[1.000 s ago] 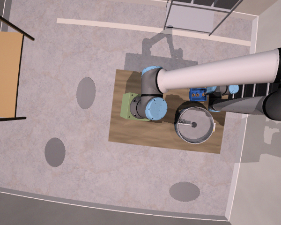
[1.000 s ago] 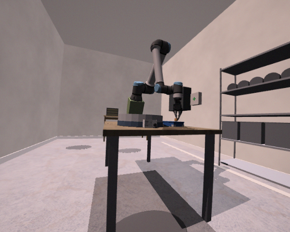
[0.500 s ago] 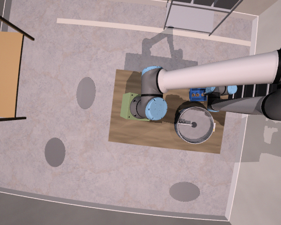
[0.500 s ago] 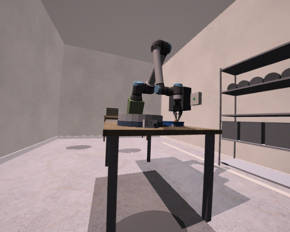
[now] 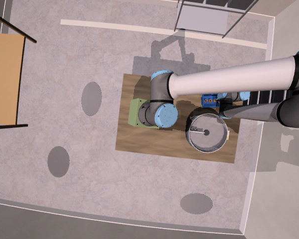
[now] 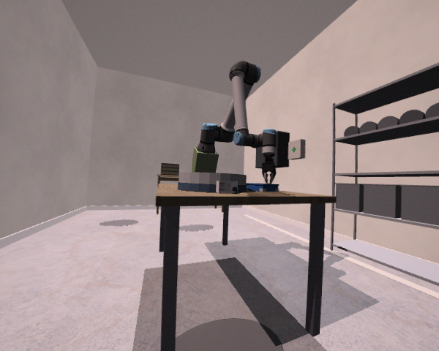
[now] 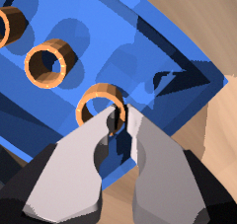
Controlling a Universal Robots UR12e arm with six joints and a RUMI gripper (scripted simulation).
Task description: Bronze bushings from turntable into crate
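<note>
The blue crate stands on the table beside the turntable. My gripper points down over the crate, shut on the wall of a bronze bushing, with one jaw inside the ring. I cannot tell whether this bushing touches the crate floor. Two more bronze bushings, one nearer and one at the left edge of the wrist view, stand in the crate. On the turntable, small dark grey pieces, apparently steel bushings, sit in a row by a pale bar.
The arm's green base block stands on the wooden table. The turntable has a raised rim and a small box at its side. The arm's links cover part of the crate in the top view.
</note>
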